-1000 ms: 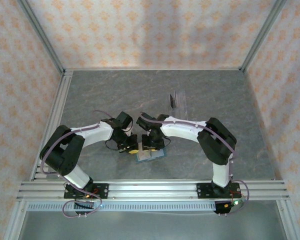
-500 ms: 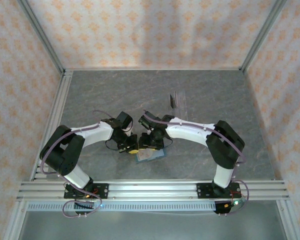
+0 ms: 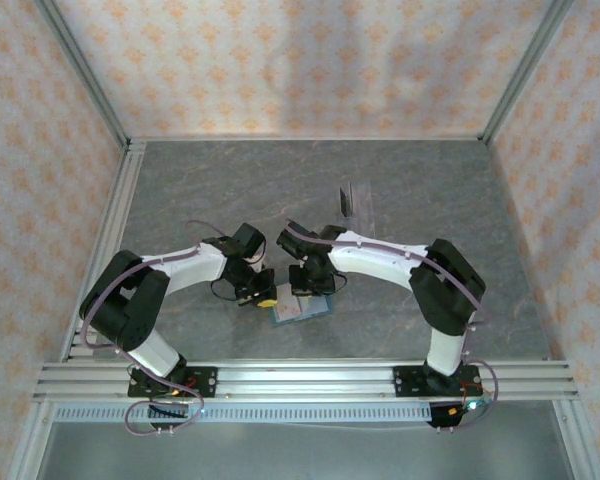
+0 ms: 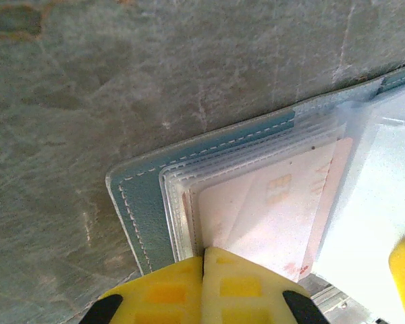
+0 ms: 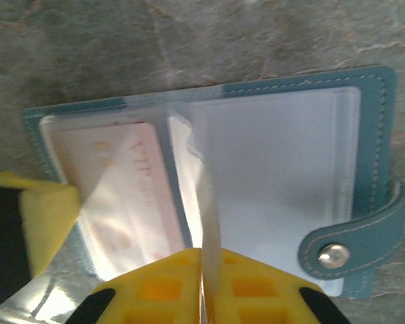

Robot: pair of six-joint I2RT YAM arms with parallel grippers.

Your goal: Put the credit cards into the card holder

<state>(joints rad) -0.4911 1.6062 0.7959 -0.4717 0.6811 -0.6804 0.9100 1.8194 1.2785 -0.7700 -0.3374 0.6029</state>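
Grey stone-patterned tabletop [image 3: 430, 190] within peach-patterned walls [image 3: 300, 60]; open teal card holder [image 3: 298, 312] lies near the front rail [image 3: 300, 375]. Left gripper [image 4: 202, 270] pressed together at its edge; right gripper [image 5: 204, 270] pinching a clear sleeve [image 5: 206, 202].

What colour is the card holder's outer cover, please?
Teal-blue with pale stitching; the card holder shows it best in the right wrist view.

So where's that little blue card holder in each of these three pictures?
Top external: card holder lies low centre, between the two arms' tips.
Left wrist: lower right, its teal corner just above the yellow fingers.
Right wrist: spread open across the middle, stud strap at right.
Shared landmark: the left gripper, yellow-tipped, at the holder's half with the pink card.
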